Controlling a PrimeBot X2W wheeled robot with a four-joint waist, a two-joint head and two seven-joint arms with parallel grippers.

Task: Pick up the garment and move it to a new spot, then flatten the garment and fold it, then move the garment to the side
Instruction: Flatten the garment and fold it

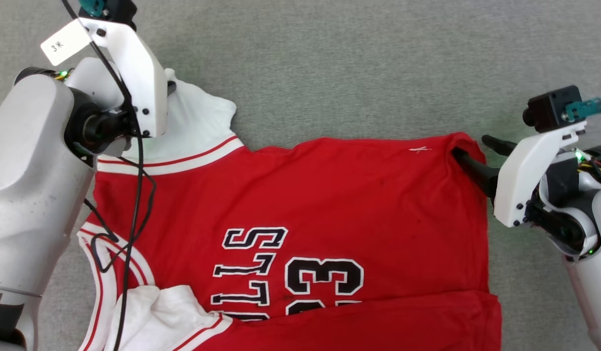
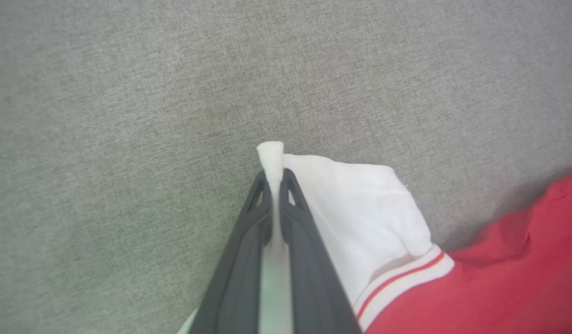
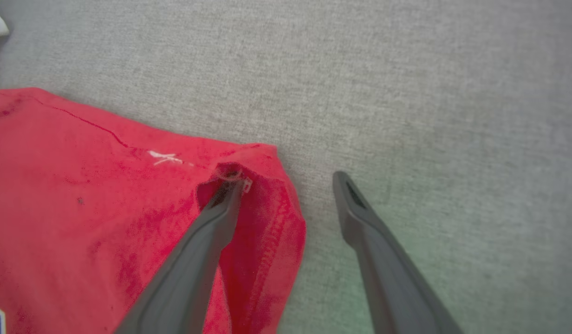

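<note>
Surface: a grey woven cloth point(image 1: 330, 58) covered everything under the work.
Shirt: the red shirt point(image 1: 339, 195) lay spread on the grey cloth between the two arms, with its lower part running off the bottom edge of the head view. Black-and-white lettering and a number 23 point(image 1: 325, 278) showed on it.
Left arm: the pale forearm point(image 1: 27, 185) stood over the shirt's left side.
Far sleeve: the white sleeve point(image 2: 360, 208) with red-striped trim lay on the cloth at the shirt's upper left corner.
Near sleeve: a second white sleeve point(image 1: 159, 312) lay crumpled at the lower left.
Left gripper: the left gripper point(image 2: 276, 178) was clamped on the edge of the far sleeve, and a pinch of white fabric stuck out past the fingertips.
Right gripper: the right gripper point(image 3: 286, 183) stood wide apart at the shirt's upper right corner. One finger was tucked into a fold of red fabric, the other lay over bare cloth just beside the shirt.
Cable: a black cable point(image 1: 134, 195) hung across the shirt's left side.
Tag: a white paper tag point(image 1: 65, 43) hung near the left wrist.
</note>
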